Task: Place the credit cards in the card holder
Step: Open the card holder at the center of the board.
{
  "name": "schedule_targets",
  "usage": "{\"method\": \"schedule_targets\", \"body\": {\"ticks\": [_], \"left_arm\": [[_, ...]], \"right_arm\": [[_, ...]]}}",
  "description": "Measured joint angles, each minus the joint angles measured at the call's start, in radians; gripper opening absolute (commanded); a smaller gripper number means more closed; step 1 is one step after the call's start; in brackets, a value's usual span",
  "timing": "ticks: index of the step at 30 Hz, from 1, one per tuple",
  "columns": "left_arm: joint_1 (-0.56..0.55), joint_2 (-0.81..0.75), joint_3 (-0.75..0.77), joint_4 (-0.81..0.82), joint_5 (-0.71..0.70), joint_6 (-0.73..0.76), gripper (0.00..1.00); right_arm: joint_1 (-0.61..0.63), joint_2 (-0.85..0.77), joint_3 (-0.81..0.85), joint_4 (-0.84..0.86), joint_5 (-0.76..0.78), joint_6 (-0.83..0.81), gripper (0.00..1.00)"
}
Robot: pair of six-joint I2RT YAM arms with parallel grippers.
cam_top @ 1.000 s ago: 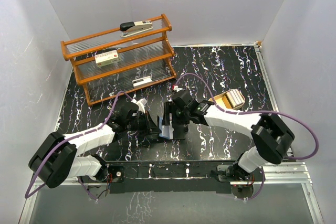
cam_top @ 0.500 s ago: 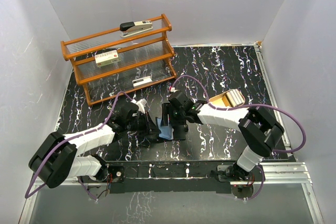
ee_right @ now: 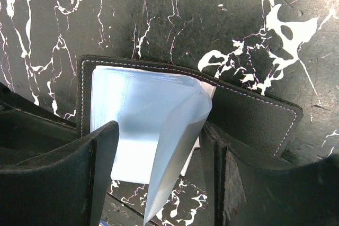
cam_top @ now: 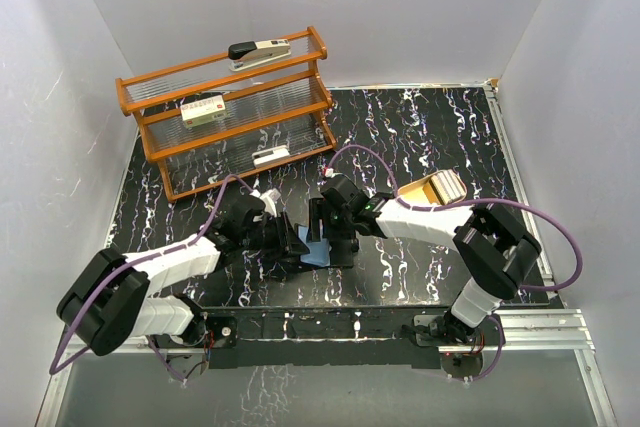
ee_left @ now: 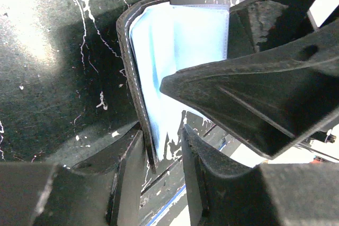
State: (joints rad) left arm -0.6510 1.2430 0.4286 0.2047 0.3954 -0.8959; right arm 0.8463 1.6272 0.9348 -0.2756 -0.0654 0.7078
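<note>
The card holder [cam_top: 320, 250] lies open on the dark marbled table, black cover down and bluish lining up. In the left wrist view its black cover edge [ee_left: 136, 104] runs between the fingers of my left gripper [ee_left: 163, 130], lying against one finger with a gap to the other; the jaws are narrowly open. In the right wrist view my right gripper [ee_right: 159, 128] is open wide over the holder [ee_right: 254, 115], and a clear bluish sleeve [ee_right: 175, 146] stands up between its fingers. Both grippers meet over the holder in the top view [cam_top: 297, 242], [cam_top: 335, 230]. No credit card shows.
A wooden rack [cam_top: 230, 122] stands at the back left with a stapler [cam_top: 260, 51] on top and a small box [cam_top: 203, 110] on its middle shelf. A tan tray [cam_top: 432, 190] sits just behind the right forearm. White walls enclose the table.
The right arm has folded in, its elbow moving left and its gripper settling closer over the holder. The left gripper has opened slightly. The holder stays open.
</note>
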Motion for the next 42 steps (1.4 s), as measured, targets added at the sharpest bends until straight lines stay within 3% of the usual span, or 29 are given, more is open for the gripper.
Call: {"method": "schedule_targets", "body": {"ticks": [8, 17, 19, 25, 42], "left_arm": [[0.000, 0.058, 0.000, 0.006, -0.005, -0.001, 0.30], [0.000, 0.061, 0.000, 0.021, -0.011, -0.001, 0.38], [0.000, 0.061, 0.000, 0.029, -0.011, -0.002, 0.32], [0.000, 0.082, 0.000, 0.032, -0.015, -0.003, 0.01], [0.000, 0.045, 0.033, -0.044, -0.040, 0.014, 0.00]], "right_arm": [[0.000, -0.002, 0.000, -0.006, 0.014, -0.002, 0.63], [0.000, -0.009, 0.000, -0.010, 0.023, -0.003, 0.63], [0.000, -0.009, 0.000, -0.010, 0.024, -0.003, 0.63], [0.000, -0.010, 0.000, -0.020, 0.048, -0.004, 0.62], [0.000, -0.129, -0.048, -0.235, 0.245, -0.038, 0.53]]}}
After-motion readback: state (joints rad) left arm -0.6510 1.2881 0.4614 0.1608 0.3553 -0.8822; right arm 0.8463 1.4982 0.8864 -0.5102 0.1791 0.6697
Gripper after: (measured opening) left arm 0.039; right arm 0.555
